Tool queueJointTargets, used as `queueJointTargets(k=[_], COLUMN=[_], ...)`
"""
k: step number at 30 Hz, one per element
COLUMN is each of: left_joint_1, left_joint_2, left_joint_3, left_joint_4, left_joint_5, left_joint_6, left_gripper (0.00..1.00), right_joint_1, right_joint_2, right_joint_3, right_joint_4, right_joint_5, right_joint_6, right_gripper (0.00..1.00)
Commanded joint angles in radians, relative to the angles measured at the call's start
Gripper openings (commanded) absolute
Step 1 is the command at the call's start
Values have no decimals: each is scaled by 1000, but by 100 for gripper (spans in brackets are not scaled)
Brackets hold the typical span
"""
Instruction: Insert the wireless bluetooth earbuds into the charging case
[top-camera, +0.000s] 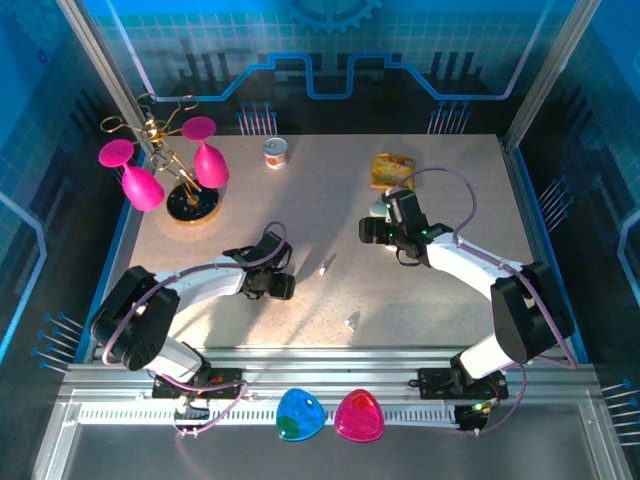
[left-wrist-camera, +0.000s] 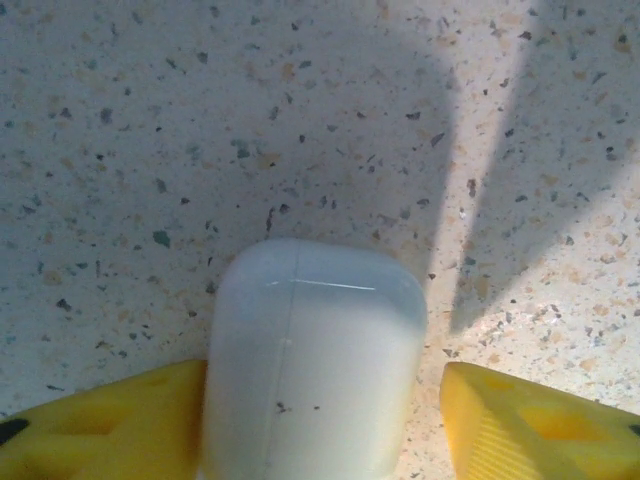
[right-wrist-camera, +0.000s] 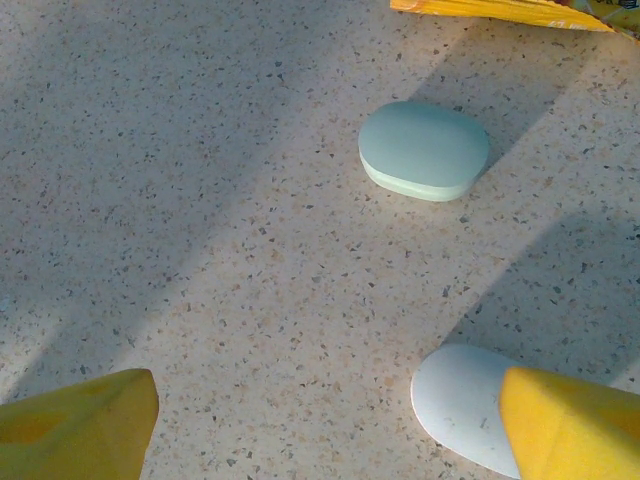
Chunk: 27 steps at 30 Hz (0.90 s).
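Note:
A white rounded charging case (left-wrist-camera: 312, 360) lies on the speckled table between the yellow fingers of my left gripper (left-wrist-camera: 325, 420). The left finger (left-wrist-camera: 120, 425) touches its side and the right finger (left-wrist-camera: 540, 425) stands a gap away, so the jaws are open around it. In the top view my left gripper (top-camera: 276, 284) is left of centre. Two tiny white earbuds (top-camera: 327, 265) (top-camera: 351, 321) lie loose on the table to its right. My right gripper (right-wrist-camera: 328, 410) hangs open over bare table. A second white case (right-wrist-camera: 460, 405) sits partly behind its right finger, and a pale-green case (right-wrist-camera: 424, 150) lies farther ahead.
A stand with pink glasses (top-camera: 165, 165) is at the back left. A small cup (top-camera: 276, 152) and a yellow packet (top-camera: 390, 170) are at the back. Blue (top-camera: 300, 413) and pink (top-camera: 359, 415) shapes sit on the front rail.

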<state>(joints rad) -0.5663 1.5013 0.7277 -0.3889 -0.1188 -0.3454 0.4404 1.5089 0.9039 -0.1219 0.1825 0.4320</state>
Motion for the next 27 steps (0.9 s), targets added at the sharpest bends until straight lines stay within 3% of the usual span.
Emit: queueJointTargets(k=[1, 6, 11, 14, 19, 27], left_joint_1=[-15, -33, -46, -68, -123, -138], left_joint_2=[23, 11, -27, -74, -162, -323], left_joint_3=[26, 45, 56, 56, 46, -86], left_joint_4=[-46, -53, -33, 36, 198, 538], left_joint_5=[-2, -11, -27, -16, 22, 234], left_joint_6=[-17, 1, 37, 114, 359, 607], left_gripper=[53, 42, 41, 41, 42, 37], right_joint_1=[13, 11, 3, -2, -9, -8], right_joint_2=[-19, -39, -83, -107, -102, -93], right_joint_3=[-1, -5, -1, 19, 83, 116], right_joint_4=[2, -5, -15, -37, -132, -222], right_joint_5=[11, 3, -86, -230, -568, -893], right_joint_6=[-8, -3, 1, -12, -36, -36], right_gripper=[88, 88, 87, 86, 84, 79])
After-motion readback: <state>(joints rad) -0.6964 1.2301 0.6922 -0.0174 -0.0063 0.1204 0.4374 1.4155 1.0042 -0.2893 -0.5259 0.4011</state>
